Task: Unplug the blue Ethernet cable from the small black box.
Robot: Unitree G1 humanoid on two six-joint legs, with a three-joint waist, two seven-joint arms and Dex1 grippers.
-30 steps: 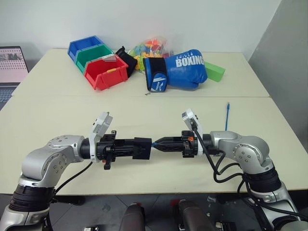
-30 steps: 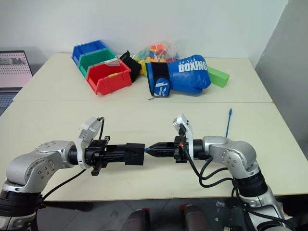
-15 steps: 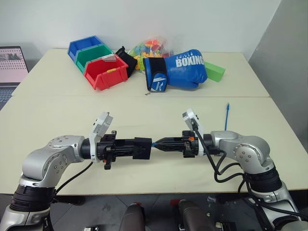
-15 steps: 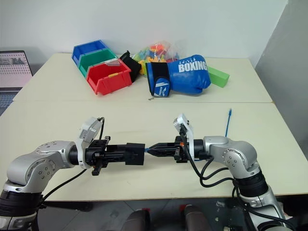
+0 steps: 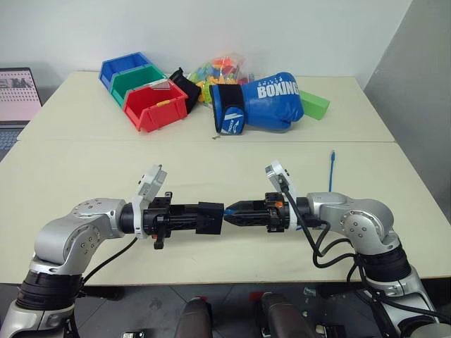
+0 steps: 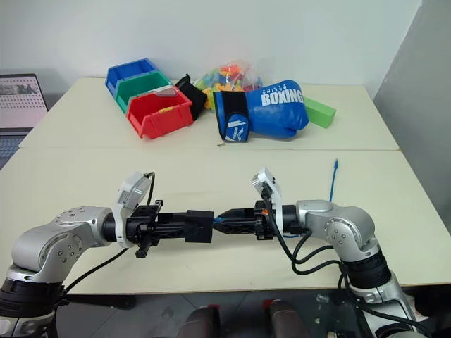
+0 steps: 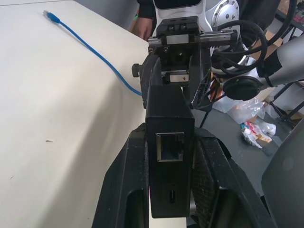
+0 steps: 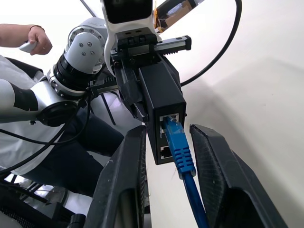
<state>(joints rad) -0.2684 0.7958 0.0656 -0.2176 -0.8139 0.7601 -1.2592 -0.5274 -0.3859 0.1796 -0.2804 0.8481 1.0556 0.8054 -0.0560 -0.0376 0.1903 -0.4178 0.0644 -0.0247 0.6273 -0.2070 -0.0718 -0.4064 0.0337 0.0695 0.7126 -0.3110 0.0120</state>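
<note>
My left gripper [image 5: 210, 217] is shut on the small black box [image 5: 209, 217], holding it level above the table's front part. In the left wrist view the box [image 7: 168, 128] sits clamped between both fingers, with an empty port facing the camera. The blue Ethernet cable's plug [image 8: 178, 147] is seated in a port on the box's [image 8: 161, 95] opposite edge. My right gripper [image 5: 232, 211] faces the box and is open, its fingers [image 8: 135, 161] standing either side of the plug. The cable [image 7: 95, 52] runs back over the table to its free end [image 5: 332, 169].
At the back of the table are red [image 5: 155, 105], green and blue bins, a blue boxing glove [image 5: 261, 102], a green block [image 5: 313, 104] and a bag of coloured toys. A laptop [image 5: 17, 95] is at far left. A person's hand [image 8: 35, 40] shows behind the arms.
My right gripper's fingers have parted from the plug. Both arms and the box have stayed where they were.
</note>
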